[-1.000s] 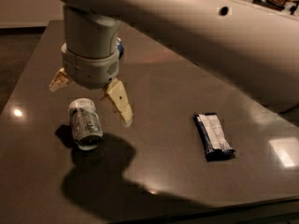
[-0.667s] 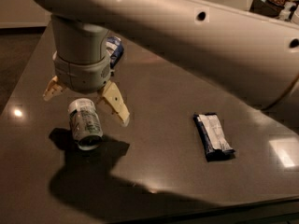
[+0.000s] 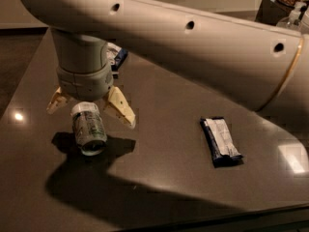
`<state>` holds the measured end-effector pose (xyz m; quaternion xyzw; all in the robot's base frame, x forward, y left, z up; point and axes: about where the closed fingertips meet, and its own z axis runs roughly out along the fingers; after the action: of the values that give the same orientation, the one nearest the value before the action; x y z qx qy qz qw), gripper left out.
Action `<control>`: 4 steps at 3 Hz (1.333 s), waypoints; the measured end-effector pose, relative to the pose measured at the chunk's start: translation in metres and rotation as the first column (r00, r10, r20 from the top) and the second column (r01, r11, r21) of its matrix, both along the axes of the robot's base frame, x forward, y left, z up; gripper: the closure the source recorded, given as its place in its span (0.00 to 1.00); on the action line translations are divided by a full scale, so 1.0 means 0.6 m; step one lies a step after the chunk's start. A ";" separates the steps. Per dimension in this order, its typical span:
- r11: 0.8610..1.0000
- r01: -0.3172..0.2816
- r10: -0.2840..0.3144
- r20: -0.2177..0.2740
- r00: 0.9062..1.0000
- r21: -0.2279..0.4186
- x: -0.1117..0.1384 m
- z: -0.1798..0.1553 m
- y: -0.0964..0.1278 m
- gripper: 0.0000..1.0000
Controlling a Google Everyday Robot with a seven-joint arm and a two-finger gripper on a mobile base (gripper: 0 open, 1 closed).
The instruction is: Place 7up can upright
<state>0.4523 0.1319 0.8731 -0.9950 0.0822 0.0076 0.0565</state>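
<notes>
The 7up can [image 3: 88,128], silver-white with green markings, lies on its side on the dark table [image 3: 164,153], its shiny end facing the camera. My gripper [image 3: 91,111] hangs just above the can's far end, open, with one cream finger [image 3: 121,108] to the can's right and the other [image 3: 57,102] to its left. The fingers straddle the can without gripping it.
A dark blue flat wrapped bar [image 3: 220,141] lies to the right. A blue-white snack bag [image 3: 115,56] is partly hidden behind my wrist. The arm spans the top of the view. The table's front edge runs along the bottom.
My gripper has moved left and lowered toward the can, so its fingers now straddle the can's far end. The can and bar have not moved.
</notes>
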 end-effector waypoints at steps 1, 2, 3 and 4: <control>0.998 -0.059 0.058 -0.004 0.998 -0.017 -0.005 -0.009 -0.008 0.00; 0.993 -0.115 0.116 0.000 0.993 -0.038 -0.018 -0.021 -0.013 0.00; 0.986 -0.156 0.156 0.003 0.988 -0.063 -0.021 -0.039 -0.018 0.00; 0.980 -0.185 0.186 0.006 0.982 -0.079 -0.023 -0.049 -0.016 0.00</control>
<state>0.4386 0.1225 0.8438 -0.9998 -0.0111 0.0029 0.0171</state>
